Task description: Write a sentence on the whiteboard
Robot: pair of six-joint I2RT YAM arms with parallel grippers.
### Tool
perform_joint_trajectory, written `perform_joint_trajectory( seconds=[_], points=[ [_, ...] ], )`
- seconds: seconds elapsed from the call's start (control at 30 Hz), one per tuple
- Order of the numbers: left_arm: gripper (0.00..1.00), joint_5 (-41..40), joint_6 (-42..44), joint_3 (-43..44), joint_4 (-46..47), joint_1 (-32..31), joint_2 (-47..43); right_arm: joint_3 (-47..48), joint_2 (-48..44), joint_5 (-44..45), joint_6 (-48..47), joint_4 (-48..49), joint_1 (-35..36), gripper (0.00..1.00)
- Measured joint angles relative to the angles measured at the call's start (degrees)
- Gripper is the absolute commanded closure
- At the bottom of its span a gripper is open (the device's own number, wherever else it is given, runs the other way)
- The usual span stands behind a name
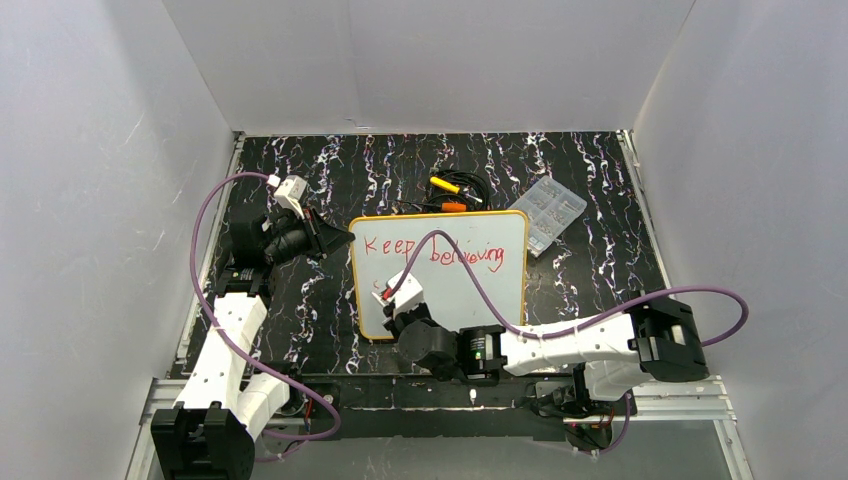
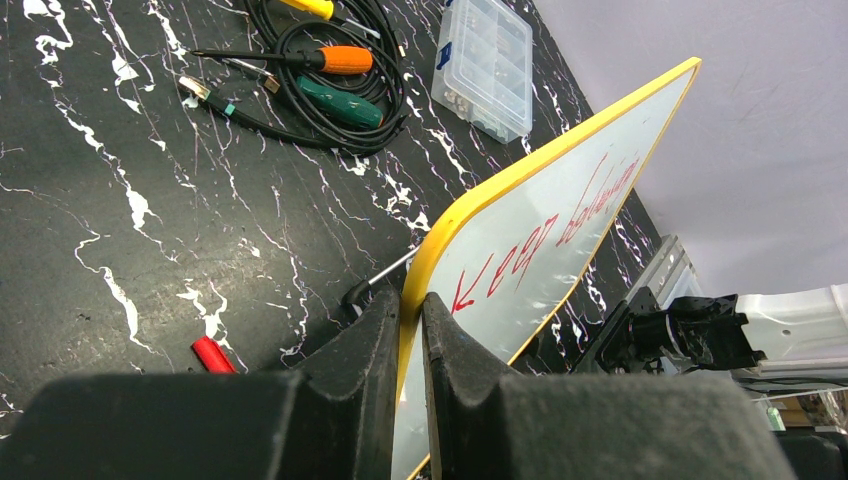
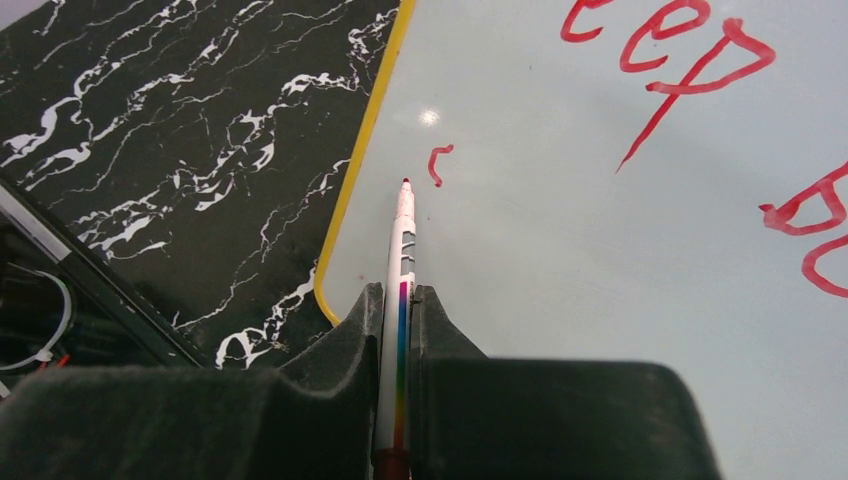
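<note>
My right fingers (image 3: pixel 362 325) pinch the marker (image 3: pixel 403 240) lengthwise up the whiteboard (image 3: pixel 560 230), tip just beside the lone second-line stroke (image 3: pixel 437 165) of the sentence (image 1: pixel 432 252), while my left fingers (image 2: pixel 362 345) pinch the board's left rim.

The whiteboard (image 1: pixel 448 300) lies mid-table (image 1: pixel 600 230), in front of both arm bases. Its far-left corner sits clamped between the fingers of the left gripper (image 1: pixel 340 238), which reaches in from the left. The right gripper (image 1: pixel 392 318) is over the board's near-left part, and the marker (image 3: pixel 403 240) gripped between its fingers points towards the far side, just inside the left rim. The marker's tip is beside a short stroke. The sentence (image 1: pixel 432 250) runs across the board's far part. Behind the board lies a bundle of tools and cables (image 1: pixel 450 195). To its right, off the board's far-right corner, lies a box (image 1: pixel 552 212).
</note>
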Motion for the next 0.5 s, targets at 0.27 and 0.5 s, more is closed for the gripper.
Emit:
perform_joint_trajectory(
  seconds=[0.27,0.5],
  points=[
    [1.00,0.00,0.00,0.00,-0.02,0.00,0.00,0.00,-0.61,2.19,-1.29,1.49,0.76,0.99],
    [1.00,0.00,0.00,0.00,-0.02,0.00,0.00,0.00,-0.61,4.87,-1.03,0.13,0.76,0.99]
  ],
)
